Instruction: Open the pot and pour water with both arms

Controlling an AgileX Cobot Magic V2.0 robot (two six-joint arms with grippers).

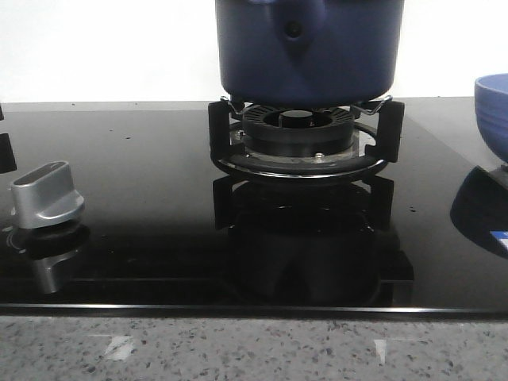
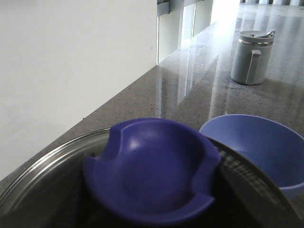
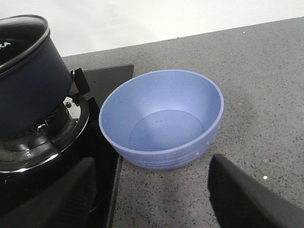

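The pot (image 1: 309, 51) is sitting on the burner grate (image 1: 302, 139) at the back-centre of my black glass hob (image 1: 143, 198). Its dark navy wall is facing the front cam, w/ the pointed handle mount and round rivet (image 1: 294, 30) showing. The top of the pot is cut off in the front view.

In my right wrist view the pot (image 3: 28, 76) is wearing its lid, glass w/ a metal rim (image 3: 26, 45), so it's still closed. The lighter blue bowl (image 3: 161, 118) is standing upright on the grey speckled bench (image 3: 266, 71), just beside the hob edge and near the pot, not touching it. The bowl is empty.

My right claw (image 3: 147, 199) is hovering above the bowl's near side. 2 dark fingers (image 3: 247, 194) are spread wide apart, gripping nothing.

My left wrist cam is looking right down on the lid: the blue scooped knob (image 2: 152, 171) is filling the lower view, glass lid (image 2: 42, 166) around it, the bowl (image 2: 256, 142) beyond. I can't see my left claw's fingers there, so I can't tell if they're apart or together.

A grey lidded jug (image 2: 251, 57) is standing farther along the bench. A silver control knob (image 1: 48, 194) is sitting on the hob's front left.
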